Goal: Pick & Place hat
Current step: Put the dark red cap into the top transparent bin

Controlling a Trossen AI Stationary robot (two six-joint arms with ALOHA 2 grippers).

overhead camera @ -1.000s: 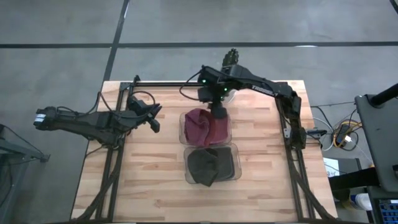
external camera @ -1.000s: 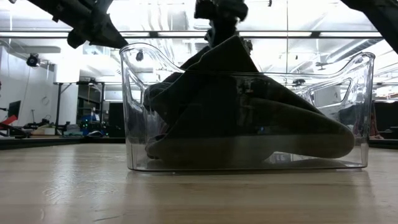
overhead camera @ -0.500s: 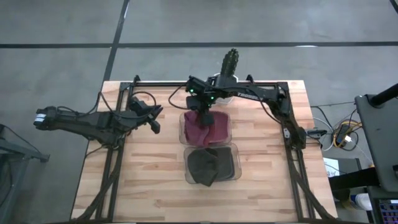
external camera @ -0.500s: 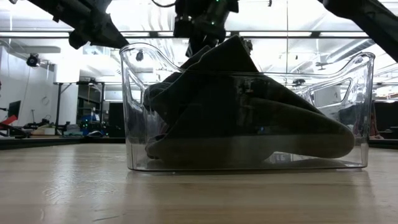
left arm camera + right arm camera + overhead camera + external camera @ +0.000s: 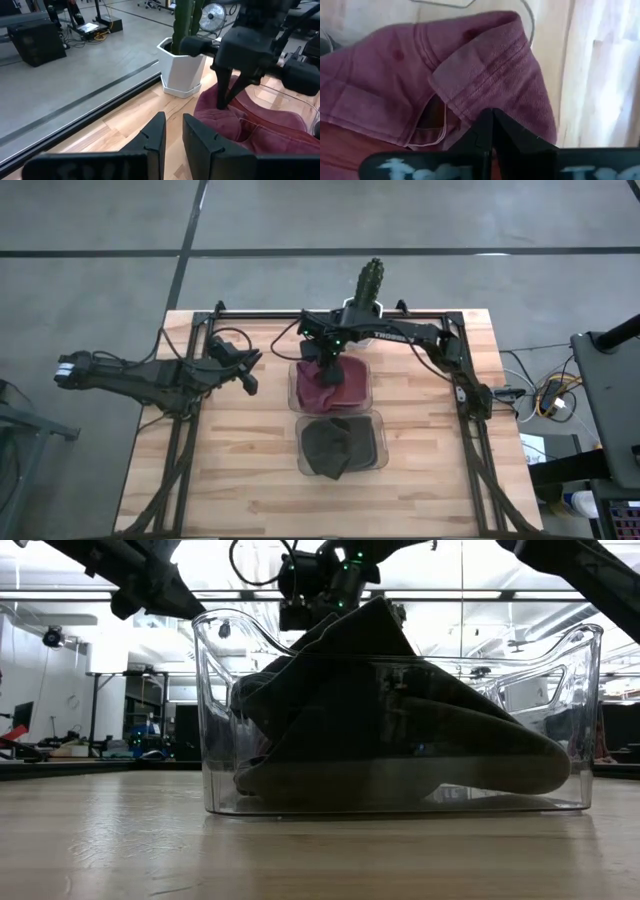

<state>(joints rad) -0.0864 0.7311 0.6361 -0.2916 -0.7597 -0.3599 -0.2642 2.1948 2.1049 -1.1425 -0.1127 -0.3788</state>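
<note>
A maroon hat (image 5: 330, 388) (image 5: 250, 132) (image 5: 420, 65) lies crumpled in the far clear bin (image 5: 366, 372). A dark olive hat (image 5: 335, 446) (image 5: 400, 730) fills the near clear bin (image 5: 379, 442) (image 5: 210, 690). My right gripper (image 5: 325, 368) (image 5: 223, 104) (image 5: 490, 120) is shut and points steeply down at the maroon hat's left part. My left gripper (image 5: 249, 383) (image 5: 173, 134) hovers left of the bins, open by a narrow gap, with nothing between its fingers. My right gripper comes from above, its shut fingertips (image 5: 221, 100) reaching the raised fold (image 5: 220, 114) on the left side of the maroon hat. No cloth shows between the fingers. Whether they press on the fold or stop just short of it, I cannot tell. The hat rests in its bin.
A white pot with a cactus (image 5: 366, 288) (image 5: 182, 70) stands at the table's far edge, just behind the bins. A black frame rail (image 5: 270, 315) runs along the far side and down both sides. Bare wood lies at the near left and near right.
My right gripper has gone toward the table's left edge and down, from above the middle of the maroon hat to its left side. The maroon hat's cloth has shifted toward the left of its bin; the olive hat and bins have stayed put.
</note>
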